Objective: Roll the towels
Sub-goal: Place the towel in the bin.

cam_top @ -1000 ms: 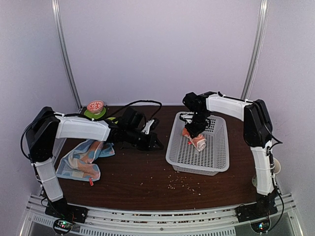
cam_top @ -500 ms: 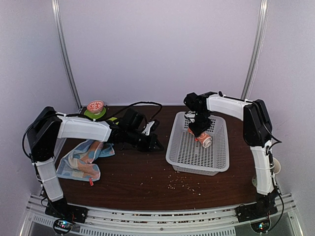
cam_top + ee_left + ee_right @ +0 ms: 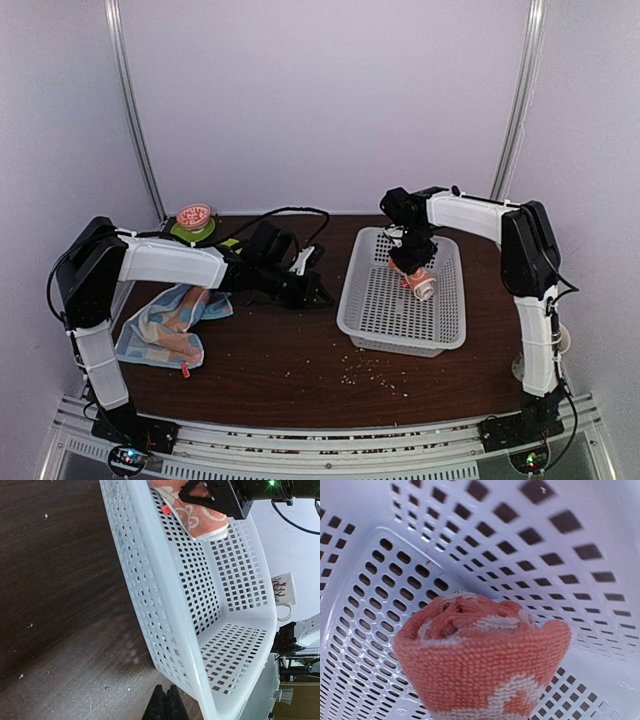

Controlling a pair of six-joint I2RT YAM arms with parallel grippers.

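Now my right gripper (image 3: 415, 272) is pinched on the rolled orange towel (image 3: 423, 287), its long axis pointing down into the basket (image 3: 390, 345).

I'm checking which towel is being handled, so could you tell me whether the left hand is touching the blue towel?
Apart. The top view shows table between the left hand and the blue towel.
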